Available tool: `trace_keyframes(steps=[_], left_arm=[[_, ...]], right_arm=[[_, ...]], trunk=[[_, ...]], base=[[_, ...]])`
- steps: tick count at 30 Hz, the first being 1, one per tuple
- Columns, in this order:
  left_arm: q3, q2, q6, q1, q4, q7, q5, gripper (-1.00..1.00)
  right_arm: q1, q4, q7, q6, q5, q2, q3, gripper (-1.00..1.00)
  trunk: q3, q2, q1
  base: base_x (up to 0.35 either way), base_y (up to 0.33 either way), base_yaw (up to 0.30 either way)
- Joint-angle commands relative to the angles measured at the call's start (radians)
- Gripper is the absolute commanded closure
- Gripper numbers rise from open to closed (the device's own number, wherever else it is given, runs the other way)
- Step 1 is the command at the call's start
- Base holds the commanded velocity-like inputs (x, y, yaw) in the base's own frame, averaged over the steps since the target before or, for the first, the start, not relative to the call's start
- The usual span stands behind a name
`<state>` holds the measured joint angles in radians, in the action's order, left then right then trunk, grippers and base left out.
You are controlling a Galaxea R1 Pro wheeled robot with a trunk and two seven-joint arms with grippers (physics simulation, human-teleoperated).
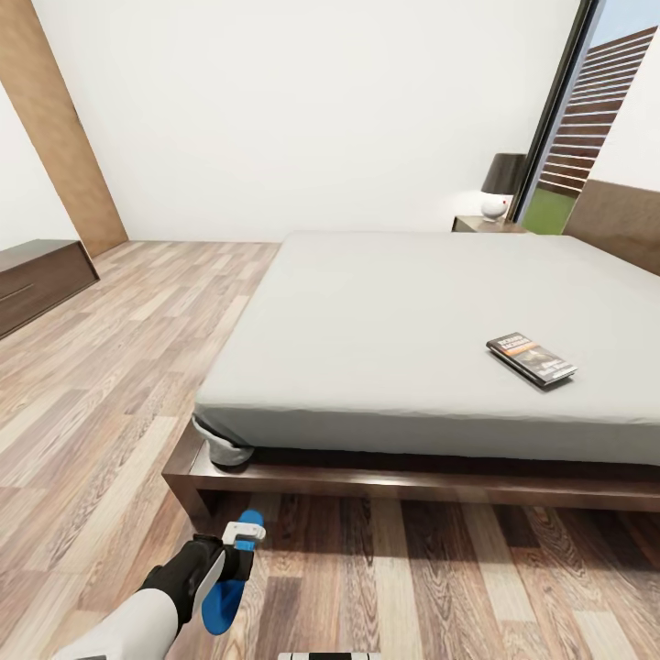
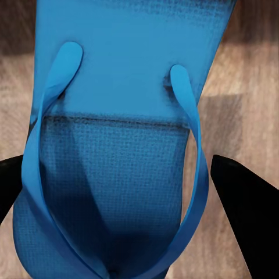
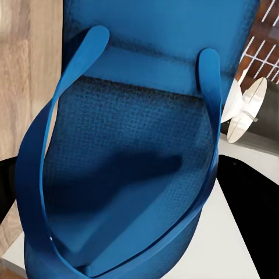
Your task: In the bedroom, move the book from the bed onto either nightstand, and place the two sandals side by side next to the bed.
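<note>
The book (image 1: 532, 357) lies flat on the grey mattress of the bed (image 1: 385, 312), toward its right side. A nightstand (image 1: 486, 224) stands beyond the bed's far corner. At the head view's lower left, my left gripper (image 1: 240, 541) is shut on a blue sandal (image 1: 223, 598), which hangs above the floor just off the bed's near corner. In the left wrist view that sandal (image 2: 116, 87) sits between the dark fingers (image 2: 247, 215). The right wrist view has my right gripper (image 3: 113, 165) shut on the other sandal (image 3: 133, 174), over a white surface.
A dark lamp (image 1: 502, 183) stands on the nightstand by a tall window (image 1: 587, 119). A long dark dresser (image 1: 37, 280) lines the left wall. Wood-plank floor (image 1: 119, 367) spreads left of and in front of the bed frame (image 1: 412, 481).
</note>
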<state>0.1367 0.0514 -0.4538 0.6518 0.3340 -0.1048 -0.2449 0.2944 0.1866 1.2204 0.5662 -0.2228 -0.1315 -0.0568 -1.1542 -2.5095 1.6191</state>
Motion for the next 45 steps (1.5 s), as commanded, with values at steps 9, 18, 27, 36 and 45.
trace_keyframes(steps=[9,18,27,36,45], left_arm=[[0.010,-0.033,-0.007,-0.011,-0.023,0.029,-0.011,1.00],[0.010,-0.040,-0.008,-0.013,-0.030,0.030,-0.011,1.00],[0.011,-0.041,-0.008,-0.014,-0.030,0.030,-0.011,1.00],[0.010,-0.041,-0.008,-0.014,-0.030,0.035,-0.011,1.00],[0.010,-0.041,-0.008,-0.014,-0.030,0.036,-0.011,1.00]], right_arm=[[-0.035,0.006,-0.024,0.009,-0.007,-0.041,-0.003,1.00],[-0.079,0.008,-0.236,0.009,-0.006,-0.236,-0.002,1.00],[-0.082,0.009,-0.246,0.009,-0.007,-0.274,0.003,1.00],[-0.083,0.011,-0.242,0.009,-0.006,-0.291,0.006,1.00],[-0.083,0.011,-0.219,0.009,-0.005,-0.305,0.007,1.00]], trunk=[[-0.001,0.000,0.000],[-0.001,0.000,0.000],[-0.001,0.000,0.000],[-0.001,0.000,0.000],[-0.001,0.000,0.000]], base=[[0.000,0.000,0.000],[0.000,0.000,0.000],[0.000,0.000,0.000],[0.000,0.000,0.000],[0.000,0.000,0.000]])
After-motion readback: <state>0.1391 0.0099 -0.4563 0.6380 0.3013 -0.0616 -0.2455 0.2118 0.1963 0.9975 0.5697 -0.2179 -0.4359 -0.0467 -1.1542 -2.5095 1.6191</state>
